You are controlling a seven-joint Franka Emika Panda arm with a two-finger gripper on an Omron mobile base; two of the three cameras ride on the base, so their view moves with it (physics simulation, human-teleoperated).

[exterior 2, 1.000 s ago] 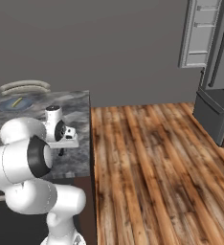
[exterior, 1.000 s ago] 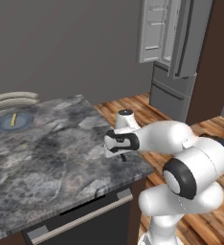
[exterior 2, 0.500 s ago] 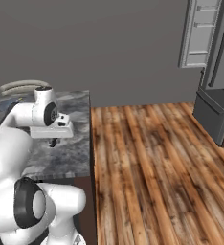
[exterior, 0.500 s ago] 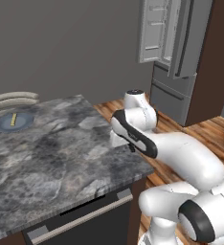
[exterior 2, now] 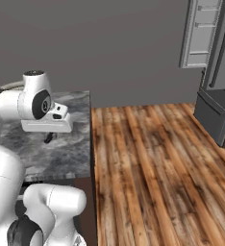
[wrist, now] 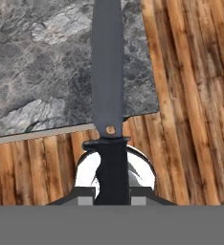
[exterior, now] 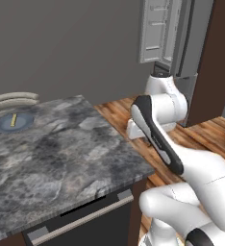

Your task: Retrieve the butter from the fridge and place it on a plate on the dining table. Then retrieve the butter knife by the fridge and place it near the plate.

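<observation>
- I have the butter knife [wrist: 108, 86] clamped in the jaws by its dark handle, with the blade running straight out ahead of the gripper [exterior 2: 49, 138].
- In the hand view the blade hangs over the corner of the dining table [exterior: 61, 158], its tip above the marbled stone and its handle end above the wood floor [exterior 2: 153, 163].
- The plate [exterior: 12, 122] sits at the far-left end of that worktop, well apart from the knife, and the butter [exterior: 13, 119] lies on it already.
- The fridge [exterior 2: 215, 62] stands beyond the worktop with a door swung open.
- I judge the knife stiff and light, a slim rigid piece that will not flex or crush, but smooth enough to pivot in a two-finger hold.
- The handle is the right place to hold it: thicker than the blade, and with a guard just ahead of the fingers to stop it sliding forward.
- I judge what is left is to carry it across the worktop and lay it flat just beside the plate, low enough that it does not bounce or skid.
</observation>
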